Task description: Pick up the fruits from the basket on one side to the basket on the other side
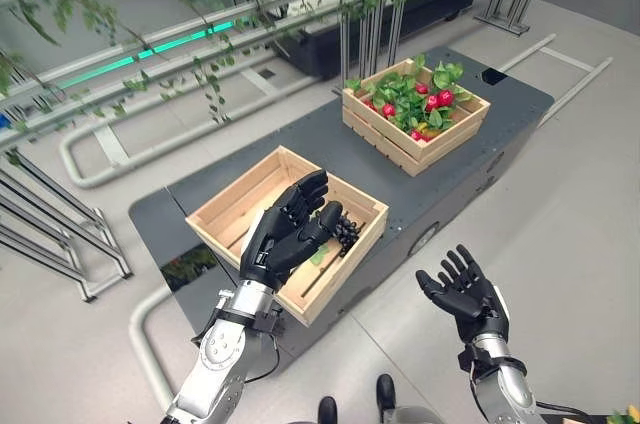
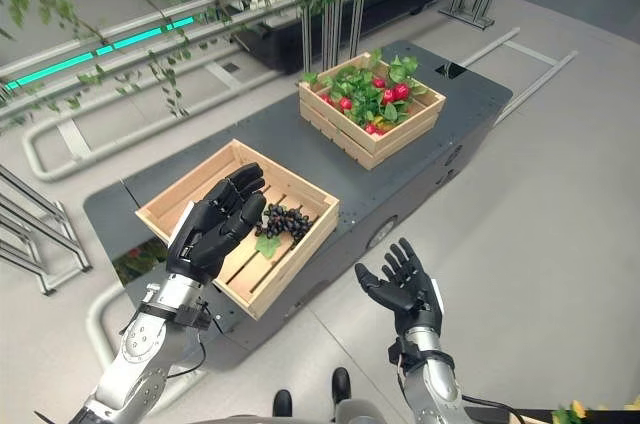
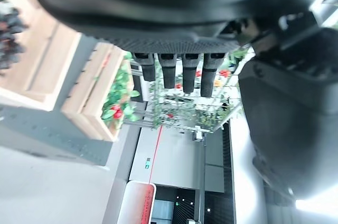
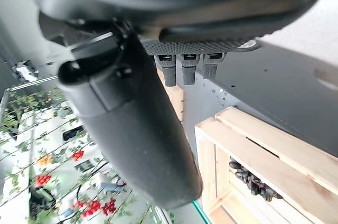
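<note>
Wooden crate (image 2: 163, 206) under left hand (image 2: 212, 223)

Both crates (image 1: 290, 229) (image 1: 415, 114) are pale unfinished slatted wood on a matt dark-grey platform (image 1: 300, 149).

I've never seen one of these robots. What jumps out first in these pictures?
Two dark hands: the left hand hangs open over the near crate, beside dark grapes lying in it; the right hand is open, palm inward, over the floor. Farther along the dark platform, the far crate brims with green leaves and red fruit.
</note>
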Tool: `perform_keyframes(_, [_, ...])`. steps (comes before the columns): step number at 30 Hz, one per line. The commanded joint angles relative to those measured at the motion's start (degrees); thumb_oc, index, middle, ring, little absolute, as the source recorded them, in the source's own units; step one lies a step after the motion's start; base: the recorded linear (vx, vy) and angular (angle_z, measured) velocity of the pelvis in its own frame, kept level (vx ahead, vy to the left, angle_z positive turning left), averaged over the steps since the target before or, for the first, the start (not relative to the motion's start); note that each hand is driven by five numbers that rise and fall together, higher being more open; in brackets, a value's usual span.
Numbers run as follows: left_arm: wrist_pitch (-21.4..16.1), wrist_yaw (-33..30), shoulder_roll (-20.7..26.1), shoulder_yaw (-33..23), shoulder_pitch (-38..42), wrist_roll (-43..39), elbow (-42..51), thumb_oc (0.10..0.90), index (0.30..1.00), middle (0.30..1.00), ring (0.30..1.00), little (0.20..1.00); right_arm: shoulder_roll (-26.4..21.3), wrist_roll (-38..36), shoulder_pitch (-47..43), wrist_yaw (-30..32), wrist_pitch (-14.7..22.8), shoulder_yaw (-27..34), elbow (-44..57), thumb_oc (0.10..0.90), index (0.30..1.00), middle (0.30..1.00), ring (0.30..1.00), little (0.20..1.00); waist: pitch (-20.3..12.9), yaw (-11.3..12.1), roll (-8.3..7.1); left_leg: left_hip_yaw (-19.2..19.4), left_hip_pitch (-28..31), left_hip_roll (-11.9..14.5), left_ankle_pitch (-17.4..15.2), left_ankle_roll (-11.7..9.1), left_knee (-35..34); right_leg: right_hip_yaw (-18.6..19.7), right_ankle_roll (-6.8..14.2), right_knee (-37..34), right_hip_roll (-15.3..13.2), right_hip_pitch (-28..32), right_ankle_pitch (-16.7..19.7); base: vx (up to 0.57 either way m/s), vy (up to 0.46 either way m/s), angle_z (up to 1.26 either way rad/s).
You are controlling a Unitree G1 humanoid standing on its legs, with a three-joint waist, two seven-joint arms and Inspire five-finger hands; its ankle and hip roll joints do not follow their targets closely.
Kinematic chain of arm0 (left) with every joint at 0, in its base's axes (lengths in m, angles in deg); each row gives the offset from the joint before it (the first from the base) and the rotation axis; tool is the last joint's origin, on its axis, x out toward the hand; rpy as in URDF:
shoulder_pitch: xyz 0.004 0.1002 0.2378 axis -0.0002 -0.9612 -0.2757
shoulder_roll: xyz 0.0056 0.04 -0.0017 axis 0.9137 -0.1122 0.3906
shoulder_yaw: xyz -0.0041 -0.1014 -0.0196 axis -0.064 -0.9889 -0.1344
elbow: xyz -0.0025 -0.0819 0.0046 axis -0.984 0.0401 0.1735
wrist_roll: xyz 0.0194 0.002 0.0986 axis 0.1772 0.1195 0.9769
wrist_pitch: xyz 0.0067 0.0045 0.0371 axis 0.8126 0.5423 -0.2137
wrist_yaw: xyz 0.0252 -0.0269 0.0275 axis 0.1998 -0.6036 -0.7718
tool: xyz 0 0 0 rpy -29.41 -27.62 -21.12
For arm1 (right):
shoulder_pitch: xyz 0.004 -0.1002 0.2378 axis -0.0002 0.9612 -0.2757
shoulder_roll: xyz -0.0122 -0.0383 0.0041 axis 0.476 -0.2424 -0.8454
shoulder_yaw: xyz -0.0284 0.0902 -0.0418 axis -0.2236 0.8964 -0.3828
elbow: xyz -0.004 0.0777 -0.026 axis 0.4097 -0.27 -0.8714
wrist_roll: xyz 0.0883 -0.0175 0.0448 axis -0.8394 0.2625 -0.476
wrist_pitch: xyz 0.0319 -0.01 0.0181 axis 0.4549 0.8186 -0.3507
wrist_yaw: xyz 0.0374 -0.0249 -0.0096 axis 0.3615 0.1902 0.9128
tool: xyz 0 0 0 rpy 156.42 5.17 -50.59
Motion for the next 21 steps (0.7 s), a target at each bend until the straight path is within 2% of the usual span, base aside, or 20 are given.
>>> perform_keyframes(1, [-7.83, 0.80, 0.38, -1.57, 5.05, 0.50, 3.03, 0.800, 0.900, 0.900, 0.900, 0.900, -0.80, -1.41, -4.97, -4.86, 5.52, 0.81, 4.48, 0.800, 0.900, 0.900, 0.900, 0.900, -3.43, 0.23, -0.16, -1.39, -2.38, -0.62, -0.73, -2.39, 0.07, -4.36, 1.93, 8.03, 2.63, 2.92, -6.60, 0.03, 0.159, -0.01])
perform_keyframes(4, [-7.78, 0.75, 0.93, -1.41, 5.53, 0.29, 3.14, 0.800, 0.900, 0.900, 0.900, 0.900, -0.74, -2.42, -5.67, -5.58, 5.68, 0.71, 4.41, 0.800, 0.900, 0.900, 0.900, 0.900, -3.21, 0.15, -0.23, -1.00, -2.73, -0.81, -0.64, -1.88, 0.07, -4.85, 2.48, 13.69, 2.91, 0.72, -6.66, -0.01, 0.120, -0.03])
perform_keyframes(7, [-7.26, 1.55, 1.72, -2.27, 6.51, -0.60, 2.54, 0.800, 0.900, 0.900, 0.900, 0.900, -0.31, -2.42, -6.51, -5.79, 5.58, 0.60, 4.66, 0.800, 0.900, 0.900, 0.900, 0.900, -1.82, -0.06, -0.15, -0.13, -2.54, -0.88, -0.55, -0.77, 0.07, -4.32, 5.23, 27.57, 2.81, -6.16, -3.76, -0.03, 0.111, -0.20])
perform_keyframes(9, [-6.52, 2.87, 2.30, -3.62, 6.45, -1.84, 2.55, 0.800, 0.900, 0.900, 0.900, 0.900, -0.62, -2.77, -6.04, -6.47, 5.08, 1.01, 5.25, 0.800, 0.900, 0.900, 0.900, 0.900, -1.44, 0.08, -0.19, -0.25, -2.25, -0.56, -0.51, -0.84, 0.07, -3.86, 5.66, 30.08, 2.27, -6.94, -3.86, 0.02, 0.018, -0.23])
perform_keyframes(10, [-5.85, 3.68, 2.50, -4.34, 6.21, -2.43, 2.81, 0.800, 0.900, 0.900, 0.900, 0.900, -0.73, -2.92, -4.88, -8.27, 4.91, 1.80, 5.43, 0.800, 0.900, 0.900, 0.900, 0.900, -1.61, 0.38, -0.54, -0.82, -2.26, -0.43, -0.67, -0.71, 0.07, -4.09, 5.92, 27.09, 0.09, -5.90, -3.55, 0.06, -0.042, 0.05])
perform_keyframes(12, [-5.25, 3.92, 2.14, -4.04, 6.38, -2.16, 2.98, 0.800, 0.900, 0.900, 0.900, 0.900, -0.61, -2.89, -4.24, -9.41, 5.35, 2.30, 5.27, 0.800, 0.900, 0.900, 0.900, 0.900, -1.58, 0.34, -0.46, -2.13, -1.92, -0.17, -1.17, -0.57, 0.12, -2.55, 5.57, 22.04, -2.34, -4.72, -2.75, 0.08, -0.106, 0.33])
perform_keyframes(14, [-4.60, 3.80, 1.78, -3.26, 6.72, -1.48, 3.28, 0.800, 0.900, 0.900, 0.900, 0.900, -0.24, -2.79, -4.37, -9.61, 6.07, 2.27, 4.97, 0.800, 0.900, 0.900, 0.900, 0.900, -1.54, 0.47, -0.56, -3.00, -1.65, 0.17, -2.06, -0.59, 0.16, -0.69, 5.61, 15.63, -5.32, -4.26, 0.11, 0.07, -0.201, 0.39])
perform_keyframes(16, [-4.36, 3.79, 1.70, -3.11, 6.37, -0.65, 3.73, 0.800, 0.900, 0.900, 0.900, 0.900, 0.35, -2.18, -5.17, -8.48, 5.21, 2.24, 5.70, 0.800, 0.900, 0.900, 0.900, 0.900, -1.48, 0.71, -0.81, -3.45, -1.10, 1.16, -3.74, -1.05, 0.07, 1.98, 6.65, 8.22, -8.68, -4.31, 4.96, 0.08, -0.293, 0.18])
perform_keyframes(19, [-4.98, 3.04, 2.08, -3.47, 5.72, 0.32, 4.12, 0.800, 0.900, 0.900, 0.900, 0.900, 0.29, -1.62, -5.86, -6.95, 3.70, 2.16, 7.39, 0.800, 0.900, 0.900, 0.900, 0.900, -1.63, 0.89, -1.21, -2.70, -0.36, 2.99, -5.31, -1.86, 0.07, 3.26, 7.78, 2.87, -10.83, -4.13, 7.14, 0.09, -0.330, 0.14])
perform_keyframes(21, [-5.53, 2.02, 2.43, -4.01, 5.20, 0.67, 4.20, 0.800, 0.900, 0.900, 0.900, 0.900, -0.05, -2.40, -6.38, -7.35, 2.99, 2.48, 7.90, 0.800, 0.900, 0.900, 0.900, 0.900, -1.74, 0.88, -1.52, -2.07, 0.06, 4.93, -5.61, -2.69, 0.07, 3.54, 8.10, 1.57, -11.17, -3.79, 6.93, 0.10, -0.434, 0.28])
